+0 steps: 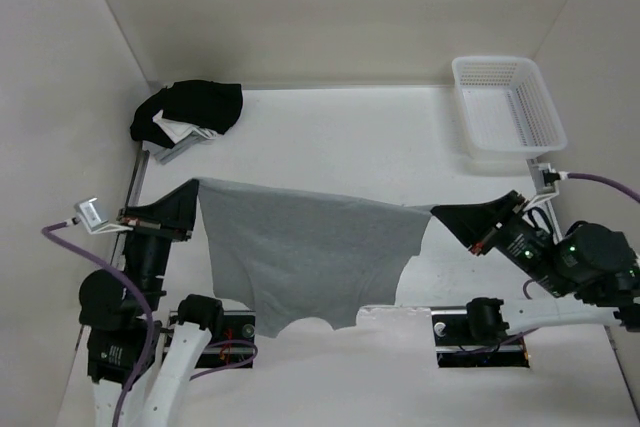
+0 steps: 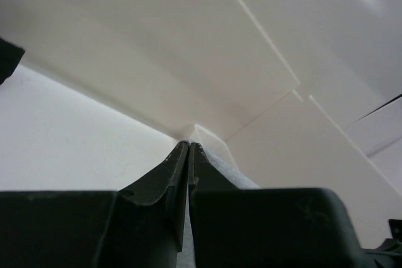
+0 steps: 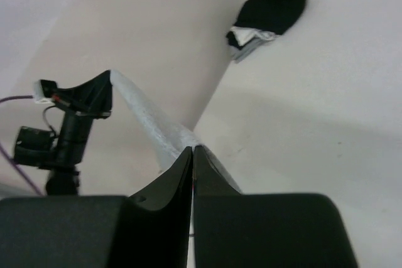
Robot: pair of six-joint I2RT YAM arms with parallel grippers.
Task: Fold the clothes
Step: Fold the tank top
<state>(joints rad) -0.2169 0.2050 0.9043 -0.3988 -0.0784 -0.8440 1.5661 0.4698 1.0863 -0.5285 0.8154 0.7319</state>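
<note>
The grey top [image 1: 305, 252], the clothes of the task, hangs stretched in the air between both arms, its lower hem draping toward the table's near edge. My left gripper [image 1: 193, 190] is shut on its left upper corner; the left wrist view shows the jaws closed [image 2: 189, 144] with pale fabric [image 2: 226, 169] beside them. Over at the right upper corner my right gripper [image 1: 438, 212] is shut on the cloth. In the right wrist view the taut grey edge [image 3: 151, 123] runs from my closed jaws [image 3: 192, 149] across to the left gripper [image 3: 94, 95].
A black-and-white garment pile [image 1: 188, 112] lies at the back left corner, also visible from the right wrist [image 3: 267, 17]. A white mesh basket [image 1: 508, 107] stands at the back right. White walls enclose the table [image 1: 330, 137] on three sides.
</note>
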